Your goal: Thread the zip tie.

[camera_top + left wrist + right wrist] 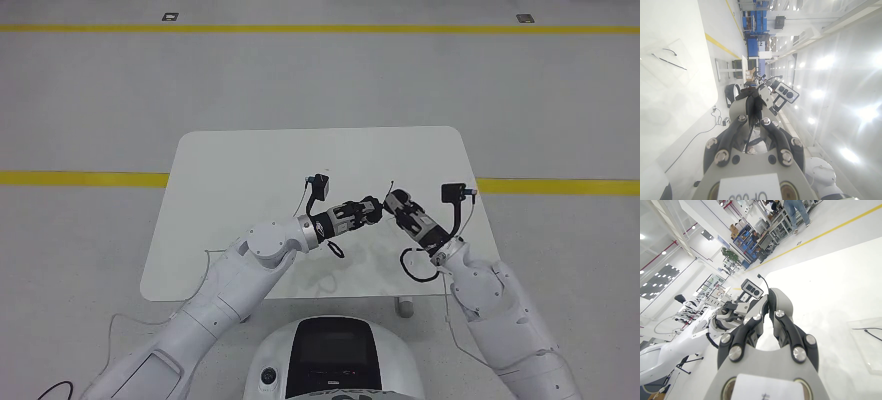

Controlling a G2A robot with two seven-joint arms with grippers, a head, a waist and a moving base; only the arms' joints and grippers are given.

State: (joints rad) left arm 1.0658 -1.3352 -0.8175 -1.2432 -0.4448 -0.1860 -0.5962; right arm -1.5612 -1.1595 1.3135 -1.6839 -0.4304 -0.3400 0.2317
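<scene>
**Item 1, zip tie** (766,283): you hold it above the table (220,200), near the table's middle. The right gripper (769,297) is clamped on it, and the head end curves free past the fingertips.

**Item 2, left gripper** (753,103): above the table, tip to tip with the right gripper, pressed together on the zip tie's strap.

**Item 3, spare ties** (672,63): flat on the table, on a clear sheet (683,47).
</scene>
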